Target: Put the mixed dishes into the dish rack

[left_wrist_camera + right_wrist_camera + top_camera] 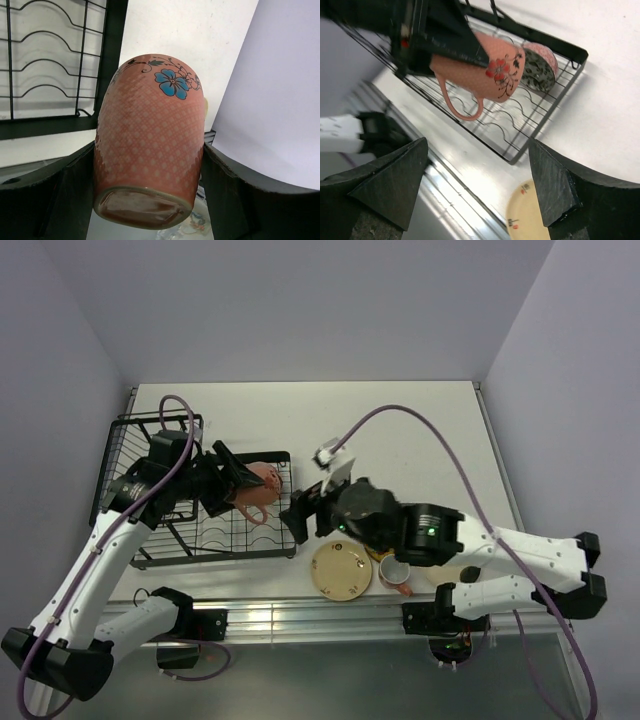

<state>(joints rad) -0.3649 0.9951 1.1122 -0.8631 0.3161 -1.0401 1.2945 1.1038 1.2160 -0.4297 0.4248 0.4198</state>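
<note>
My left gripper [150, 172] is shut on a pinkish-orange mug [150, 130] with a blue flower, one black finger [65, 195] on each side of it. From above, the mug [262, 485] hangs on its side over the right end of the black wire dish rack [170, 540], handle down. A small dark patterned bowl [540, 67] lies in the rack just beyond the mug [485, 67]. My right gripper [298, 522] stands open and empty by the rack's right edge. A cream plate [342, 570] and a second mug [396, 576] sit near the front edge.
The rack's [530, 125] raised cage end [150, 440] is at the far left. White walls close the table on three sides. The right arm's body [420, 530] hangs over the second mug. A metal rail [300, 618] runs along the near edge.
</note>
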